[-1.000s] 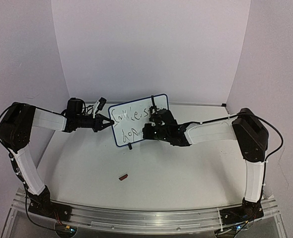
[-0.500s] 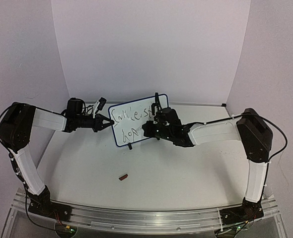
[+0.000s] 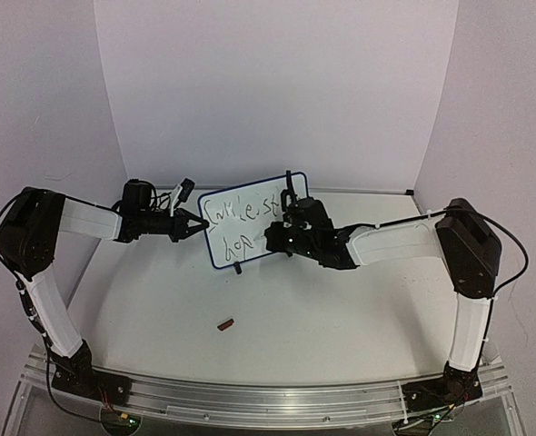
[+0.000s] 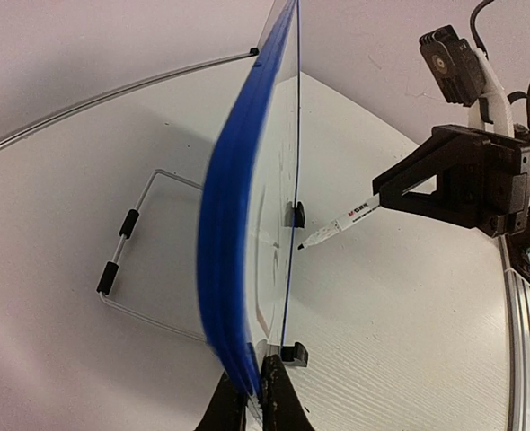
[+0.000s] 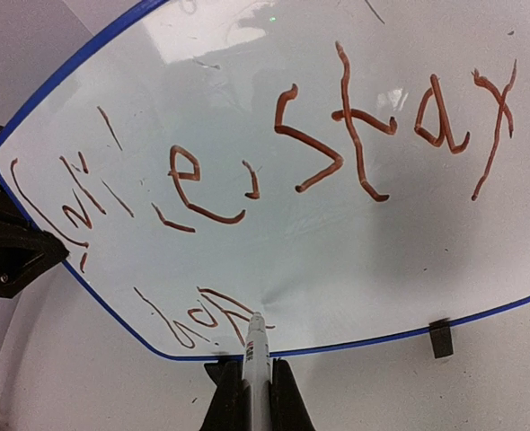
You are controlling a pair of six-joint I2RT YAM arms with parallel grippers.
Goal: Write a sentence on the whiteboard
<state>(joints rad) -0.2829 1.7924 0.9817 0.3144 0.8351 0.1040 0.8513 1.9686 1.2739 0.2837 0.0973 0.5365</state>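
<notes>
the whiteboard (image 3: 250, 227) stands upright near the middle of the surface (image 3: 341, 309), towards the back, with its written face turned to the right arm. one board is in view, with a thin blue frame and rounded corners, and two small black feet (image 4: 294, 214) clip its lower edge. the sentence (image 5: 312, 148) runs in two lines of thin reddish-brown scrawl. the upper line ends in what reads as "stay", and the lower line is a short scrawl low on the board's left side in the right wrist view. one marker (image 5: 256, 359) points at the board, its tip at the end of that lower line, just off the face. the right tool (image 5: 251, 370) has both fingers pressed together on the marker's white barrel. the left tool (image 4: 254, 400) is clamped on the blue frame at the board's left edge, one finger on each face. behind the board lies one bent wire stand (image 4: 148, 260) carrying two black sleeves. one small dark red piece (image 3: 224, 322) lies alone on the surface, well apart from the board, on the side nearer the arm bases. two arms are in view.
</notes>
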